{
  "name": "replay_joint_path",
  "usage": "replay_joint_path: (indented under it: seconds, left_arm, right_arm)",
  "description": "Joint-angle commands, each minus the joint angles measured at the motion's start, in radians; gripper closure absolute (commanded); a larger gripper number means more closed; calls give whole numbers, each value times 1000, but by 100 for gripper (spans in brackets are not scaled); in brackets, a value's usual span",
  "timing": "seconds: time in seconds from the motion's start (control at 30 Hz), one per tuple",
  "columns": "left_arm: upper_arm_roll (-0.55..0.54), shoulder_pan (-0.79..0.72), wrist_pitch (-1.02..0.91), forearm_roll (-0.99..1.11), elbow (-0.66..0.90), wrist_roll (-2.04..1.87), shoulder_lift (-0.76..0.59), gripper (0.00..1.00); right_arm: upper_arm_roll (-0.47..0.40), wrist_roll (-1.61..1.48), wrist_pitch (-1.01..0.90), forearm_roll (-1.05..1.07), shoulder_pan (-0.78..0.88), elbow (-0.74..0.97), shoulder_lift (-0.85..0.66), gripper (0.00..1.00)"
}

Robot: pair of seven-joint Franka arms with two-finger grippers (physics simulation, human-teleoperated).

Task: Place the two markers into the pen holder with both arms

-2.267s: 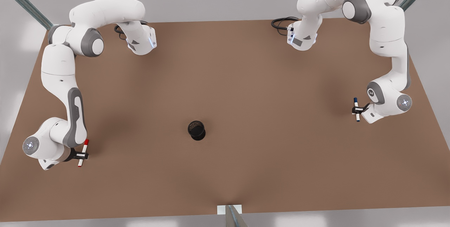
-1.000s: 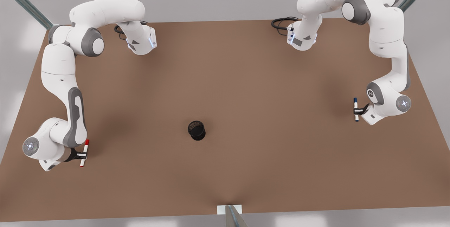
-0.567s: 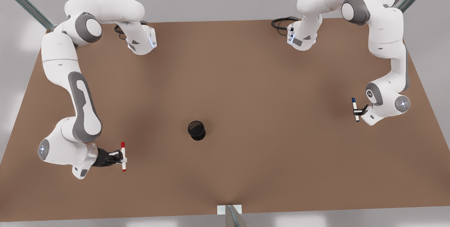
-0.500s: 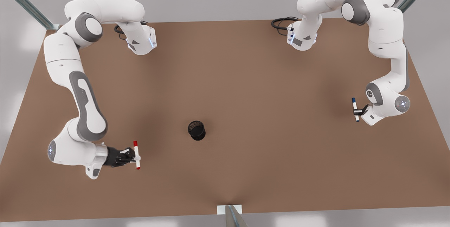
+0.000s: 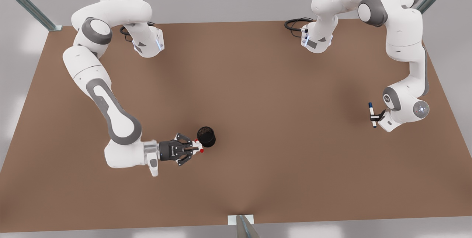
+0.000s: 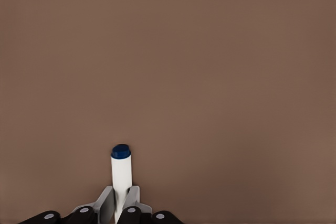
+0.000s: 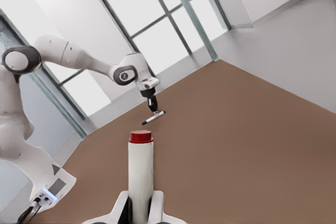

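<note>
While the red marker (image 5: 198, 147) sits clamped between the right gripper (image 5: 192, 149)'s fingers, we note that gripper lies just beside the pen holder (image 5: 206, 136), on the front view's left of it, with the wrist turned roughly level. In the right wrist view the red marker (image 7: 140, 174) is held crosswise to the closed fingers, its red end standing up. We judge this upright hold to be a carrying posture; the marker would need moving over the cup's mouth before release, since the holder is narrow and shorter than the marker.

The left gripper (image 5: 376, 115) waits well apart from the holder, out toward the front view's right, its fingers closed on the blue marker (image 5: 372, 114). In the left wrist view the blue marker (image 6: 121, 174) projects ahead of the fingers over the bare table (image 6: 220, 77). We judge it is held back to leave the holder free for one arm at a time. Neither marker is yet in the holder.
</note>
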Motion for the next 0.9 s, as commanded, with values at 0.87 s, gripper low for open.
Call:
replay_joint_path:
  seconds: [0.87]
  left_arm:
    - [2, -4, -11, -4, 0, -22, -5, 73]
  right_arm:
    - [5, -1185, 82, 123, -80, -333, 21, 73]
